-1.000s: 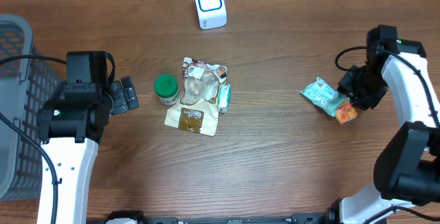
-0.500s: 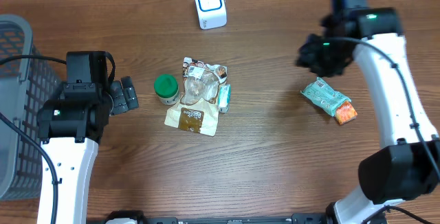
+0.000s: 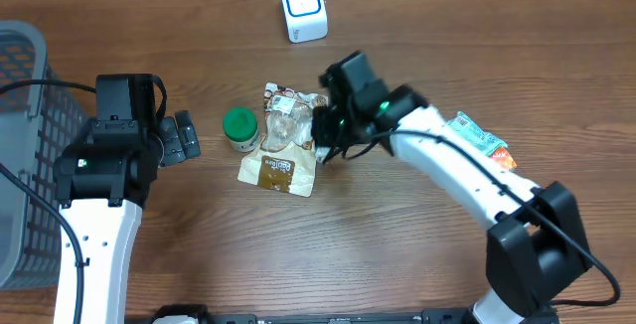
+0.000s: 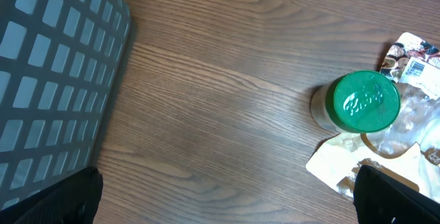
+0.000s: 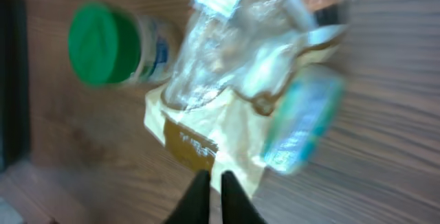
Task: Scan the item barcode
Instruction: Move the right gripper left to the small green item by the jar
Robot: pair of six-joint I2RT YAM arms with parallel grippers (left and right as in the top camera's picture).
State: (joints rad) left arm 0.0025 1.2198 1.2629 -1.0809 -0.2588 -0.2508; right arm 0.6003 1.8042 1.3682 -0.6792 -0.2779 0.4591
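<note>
Pile point(image 3: 283, 143) mid-table beneath the right gripper point(image 5: 210, 179), its fingers pressed together on nothing; left gripper point(image 3: 185, 137) spread wide, empty, near the green-lidded jar point(image 3: 239, 127).
Jar and small teal packet point(image 5: 302, 124) each touch the tan pouch point(image 3: 278, 170). Best spread the right jaws first, straddle one item's edge, then turn its barcode toward the scanner point(image 3: 303, 6) at the far edge.

Looks to me like a mock shop checkout rig: wood table point(image 3: 298, 254), white scanner box point(image 3: 303, 6), grey basket point(image 3: 20, 165), packaged groceries point(image 3: 278, 170).
</note>
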